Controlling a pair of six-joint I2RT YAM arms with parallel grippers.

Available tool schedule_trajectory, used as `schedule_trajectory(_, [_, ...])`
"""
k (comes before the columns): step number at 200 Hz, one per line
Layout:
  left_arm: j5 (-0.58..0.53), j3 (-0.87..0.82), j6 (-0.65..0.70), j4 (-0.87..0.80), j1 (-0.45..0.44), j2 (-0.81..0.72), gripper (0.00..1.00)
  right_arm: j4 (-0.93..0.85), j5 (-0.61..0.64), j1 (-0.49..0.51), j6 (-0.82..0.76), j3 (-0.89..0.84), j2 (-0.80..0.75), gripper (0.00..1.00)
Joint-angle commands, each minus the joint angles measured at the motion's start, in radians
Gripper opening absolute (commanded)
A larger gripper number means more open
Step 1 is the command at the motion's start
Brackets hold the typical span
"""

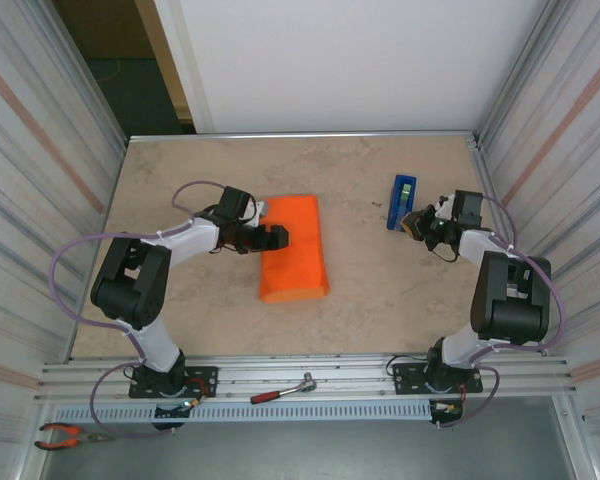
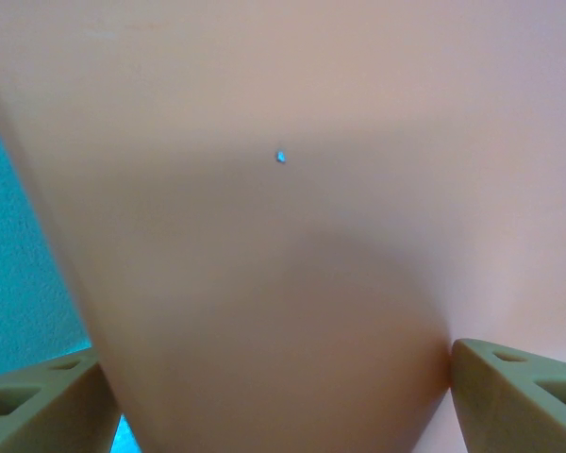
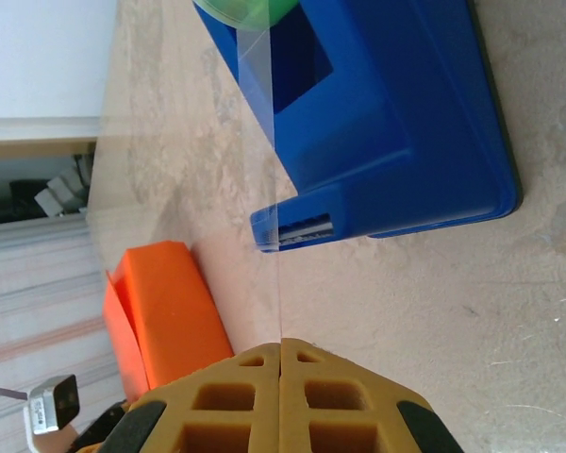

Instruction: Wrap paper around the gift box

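Matte, smooth paper (image 1: 293, 250); tape dispenser (image 3: 387, 113) — blue plastic; clear glossy tape (image 3: 259, 85); mottled stone-like table (image 1: 380, 290).

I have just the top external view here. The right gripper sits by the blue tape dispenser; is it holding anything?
Observer: Yes. The right gripper is shut on a clear tape strip drawn from the tape dispenser.
Operator: Cut free yet?
Observer: Not visibly; it runs from the green roll, past the cutter, to the fingertips.
Operator: And the left gripper's jaws?
Observer: The left gripper has its fingers spread, the paper between them; contact unclear.
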Motion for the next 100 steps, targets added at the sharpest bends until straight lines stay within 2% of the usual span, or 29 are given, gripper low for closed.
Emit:
schedule_trajectory(1, [-0.180, -0.050, 0.041, -0.127, -0.007, 0.074, 0.86, -0.005, -0.012, 0.003, -0.016, -0.032, 0.011, 0.00])
schedule_trajectory(100, [-0.191, -0.051, 0.044, -0.133, -0.007, 0.064, 0.86, 0.078, 0.002, -0.013, 0.010, -0.042, 0.141, 0.00])
